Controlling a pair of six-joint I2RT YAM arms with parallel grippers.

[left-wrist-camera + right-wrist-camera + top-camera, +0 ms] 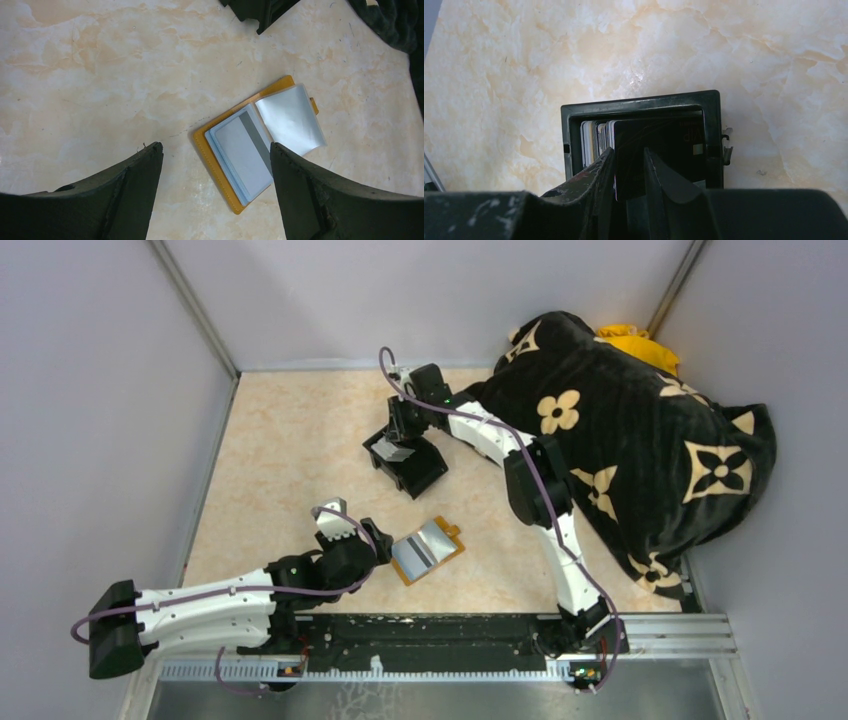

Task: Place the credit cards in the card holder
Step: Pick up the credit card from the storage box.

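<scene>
The orange-tan card holder (428, 550) lies open on the table's near middle, pale inner pockets up. In the left wrist view the card holder (216, 167) has a grey-white card (245, 155) in its left pocket and a loose clear flap on the right. My left gripper (335, 522) hovers just left of it, open and empty (216, 146). My right gripper (400, 445) reaches into a black box (418, 475). There its jaws (629, 150) stand close together on a dark credit card (664, 145). Several more cards (596, 135) stand upright at the box's left.
A black blanket with tan flower marks (640, 430) covers the right side, with something yellow (630, 340) behind it. Grey walls close the left, back and right. A metal rail (450, 640) runs along the near edge.
</scene>
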